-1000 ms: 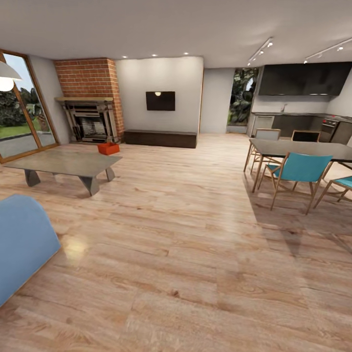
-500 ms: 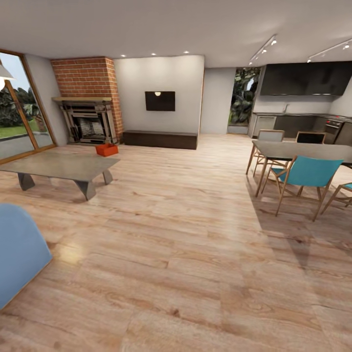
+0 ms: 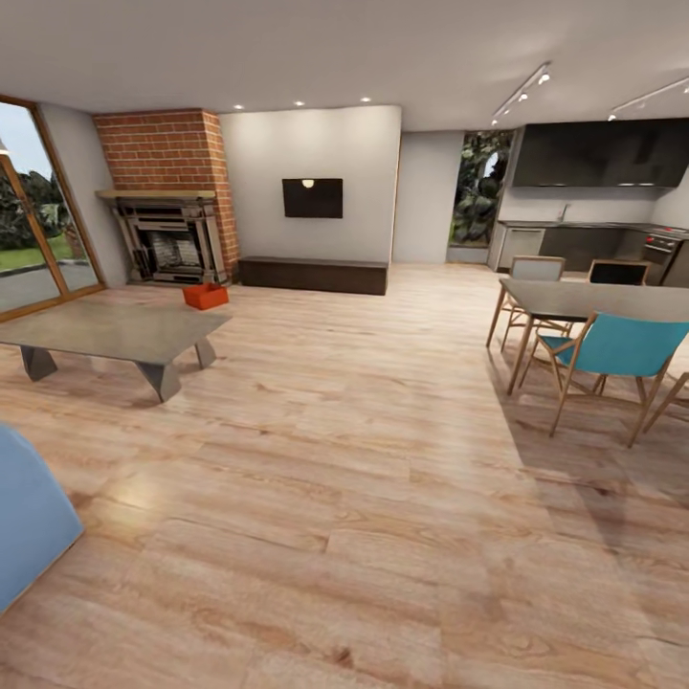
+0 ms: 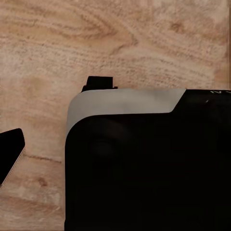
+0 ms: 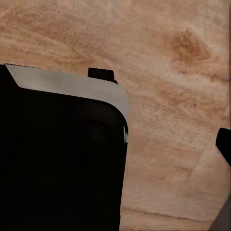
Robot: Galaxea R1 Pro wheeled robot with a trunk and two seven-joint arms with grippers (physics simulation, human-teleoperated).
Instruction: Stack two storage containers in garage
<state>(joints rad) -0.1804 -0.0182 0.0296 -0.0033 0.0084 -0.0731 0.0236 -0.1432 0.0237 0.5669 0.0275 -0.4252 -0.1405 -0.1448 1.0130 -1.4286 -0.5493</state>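
Orange-red open-top plastic bin (image 3: 207,296) sits far ahead-left on light wood plank floor (image 3: 364,478), by red brick fireplace (image 3: 170,196). Pincer states: open for both arms.

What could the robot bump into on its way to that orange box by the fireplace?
The orange box sits on the wood floor beyond the low grey coffee table, so a straight drive could clip the table's corner or legs. The blue seat is close on the robot's left and might get brushed while turning. From this far, one box shows; whether a second sits with it cannot be told, so the robot might plan for the wrong load.
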